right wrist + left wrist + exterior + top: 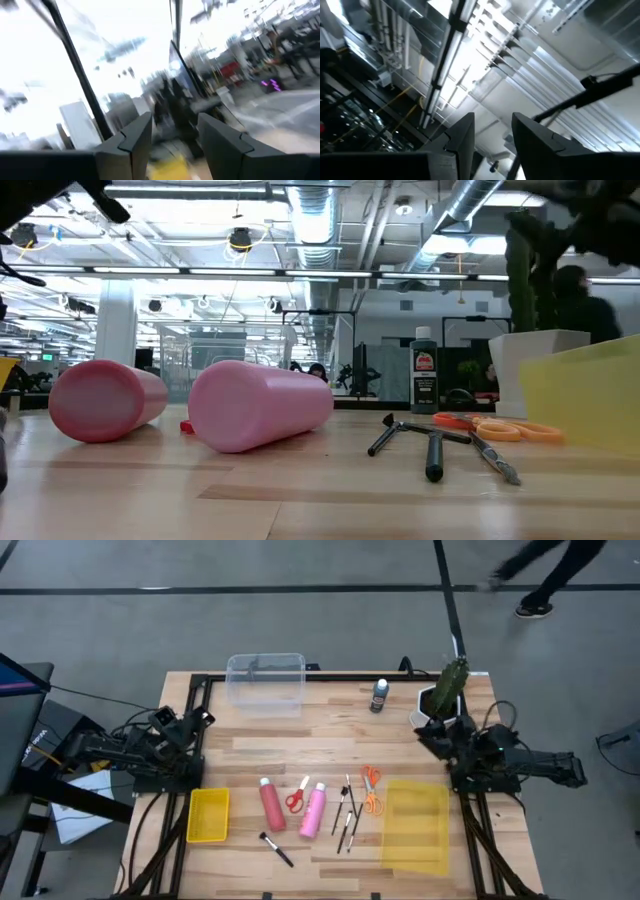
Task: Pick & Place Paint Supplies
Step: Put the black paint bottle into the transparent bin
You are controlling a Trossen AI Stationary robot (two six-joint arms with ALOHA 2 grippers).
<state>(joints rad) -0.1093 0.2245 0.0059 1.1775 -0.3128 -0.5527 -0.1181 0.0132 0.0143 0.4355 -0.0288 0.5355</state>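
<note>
The red bottle (271, 805) (105, 400) and the pink bottle (314, 810) (260, 405) lie on their sides near the table's front. Red-handled scissors (296, 797) lie between them. Orange-handled scissors (371, 790) (500, 426) and several thin brushes (347, 810) (430, 445) lie flat to their right, and one more brush (276, 848) lies nearer the front edge. The small dark white-capped bottle (379, 695) (424, 370) stands upright near the far edge. My left gripper (492, 135) (190, 720) is folded back at the table's left side, open. My right gripper (175, 135) (435, 730) is folded back at the right side, open. Both point up and hold nothing.
A clear plastic box (265, 680) stands at the far edge and a small yellow bin (208, 815) at front left. A larger see-through yellow bin (415, 825) (585, 395) sits at front right. The plant in its white pot (445, 690) is at far right. A person (540, 580) walks on the floor beyond the table.
</note>
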